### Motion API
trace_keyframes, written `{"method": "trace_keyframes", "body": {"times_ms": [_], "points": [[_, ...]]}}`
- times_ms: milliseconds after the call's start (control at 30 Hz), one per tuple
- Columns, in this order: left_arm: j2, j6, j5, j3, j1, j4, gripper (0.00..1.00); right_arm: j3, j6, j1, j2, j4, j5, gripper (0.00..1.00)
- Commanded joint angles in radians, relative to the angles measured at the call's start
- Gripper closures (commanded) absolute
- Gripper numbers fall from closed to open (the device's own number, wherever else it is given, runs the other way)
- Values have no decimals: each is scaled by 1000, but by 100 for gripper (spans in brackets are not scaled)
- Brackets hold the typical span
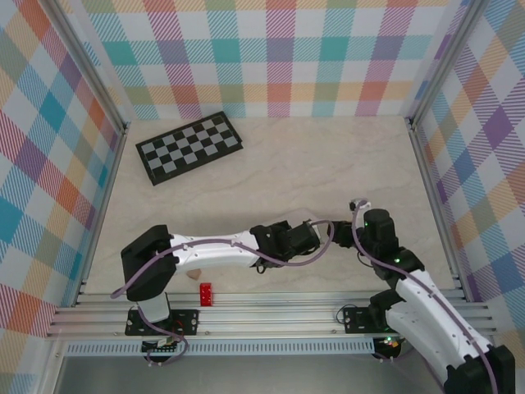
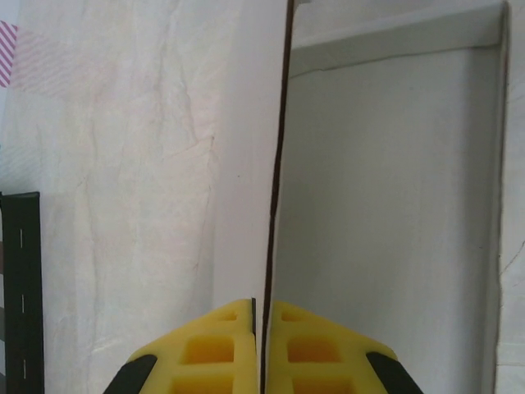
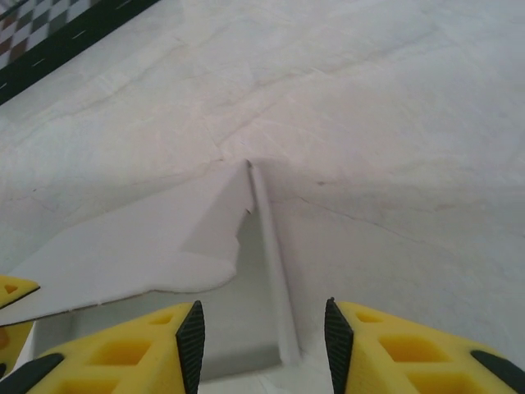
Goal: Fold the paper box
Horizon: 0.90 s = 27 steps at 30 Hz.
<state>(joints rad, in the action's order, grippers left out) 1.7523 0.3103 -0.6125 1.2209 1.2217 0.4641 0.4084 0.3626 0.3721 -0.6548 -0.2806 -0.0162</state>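
The paper box point(image 2: 394, 205) is white thin cardboard, a shallow tray with upright walls. My left gripper point(image 2: 262, 308) is shut on the large thin flap of it, the flap's dark edge running up between the yellow fingers. My right gripper point(image 3: 264, 336) stands open, its black pads on either side of a wall of the paper box point(image 3: 275, 304) without touching it. The curved flap point(image 3: 148, 246) leans over the tray's inside to the left. In the top view the left arm point(image 1: 287, 240) and right arm point(image 1: 377, 230) meet low on the table and cover the box.
A black-and-grey checkerboard point(image 1: 189, 148) lies at the far left of the table, its edge also in view point(image 3: 49, 33) point(image 2: 20, 295). A small red object point(image 1: 205, 293) sits on the rail by the left arm's base. Plaid walls enclose three sides.
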Motion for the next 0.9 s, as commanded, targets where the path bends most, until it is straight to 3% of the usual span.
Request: {"method": "trace_keyframes", "body": {"times_ms": [0,200,467,633,867], "points": [[32,-30,17,-25,9,32,100,31,115,-4,57,-165,61,61],[141,-149,29,90,-65,186,100,-63,110,18,135,-16,-89,66],[188,-320,121,260,-159,304,100,-176,42,138,159,268,-202,68],[181,-379,191,346,-199,348,100,-209,37,177,158,371,-209,66],[228,-392,217,426,-228,401,100,-230,55,271,35,530,-155,61]]}}
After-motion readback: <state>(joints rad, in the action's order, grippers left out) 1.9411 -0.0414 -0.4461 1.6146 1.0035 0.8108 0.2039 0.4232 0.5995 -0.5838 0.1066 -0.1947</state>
